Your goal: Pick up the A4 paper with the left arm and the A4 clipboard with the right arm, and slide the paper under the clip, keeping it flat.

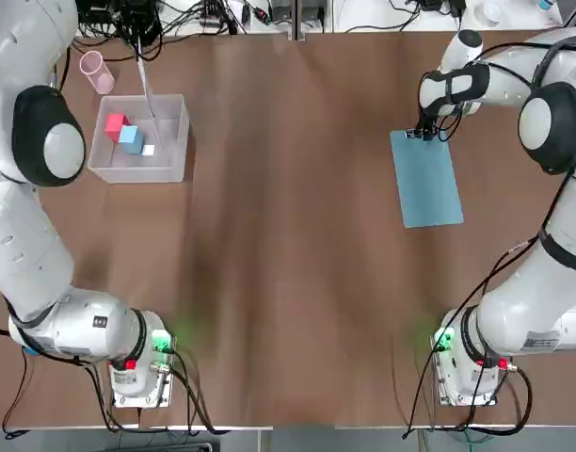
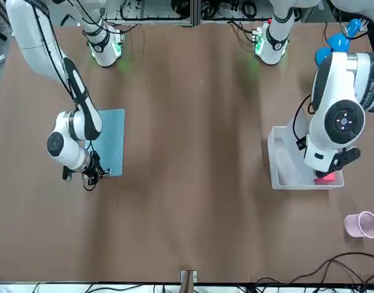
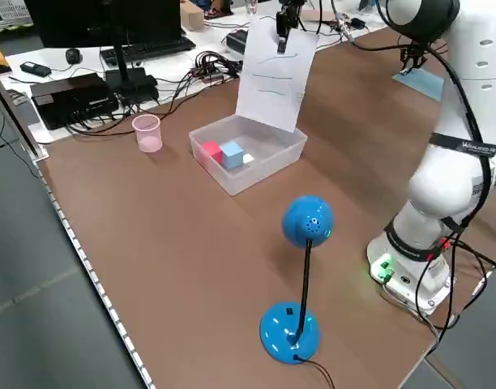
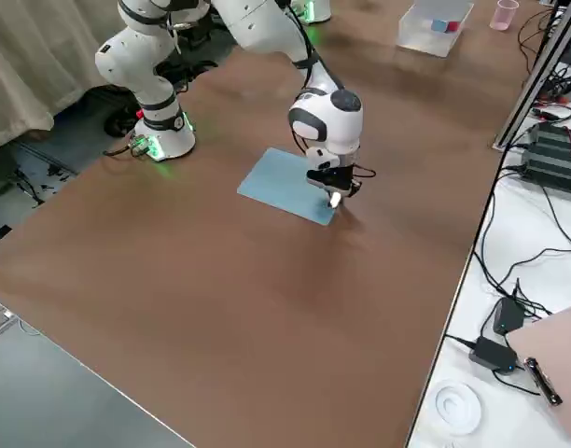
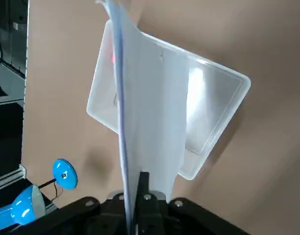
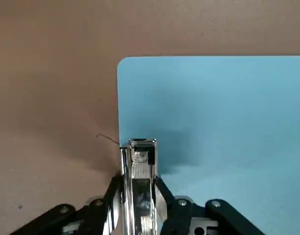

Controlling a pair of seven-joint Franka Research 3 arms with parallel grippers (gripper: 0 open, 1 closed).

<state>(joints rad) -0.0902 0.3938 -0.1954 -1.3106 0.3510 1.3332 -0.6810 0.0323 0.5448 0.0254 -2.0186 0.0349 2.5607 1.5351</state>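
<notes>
Above the translucent plastic bin point(image 3: 248, 150) our left end effector point(image 3: 282, 32) pinches the thin white paper sheet point(image 3: 274, 77); our right end effector point(image 6: 138, 161), fingers narrowed, straddles the flat light-blue clipboard point(image 6: 213, 117) edge on the table point(image 1: 288, 264).

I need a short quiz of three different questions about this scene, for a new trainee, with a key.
1. True or false: the A4 paper lies flat on the table.
2. Which gripper is at the clip end of the A4 clipboard? A) left gripper B) right gripper
3. Fill in: the red and blue blocks sit in the plastic ____.

Key: 1 false, the left gripper holds it hanging. 2 B. 3 bin.
</notes>
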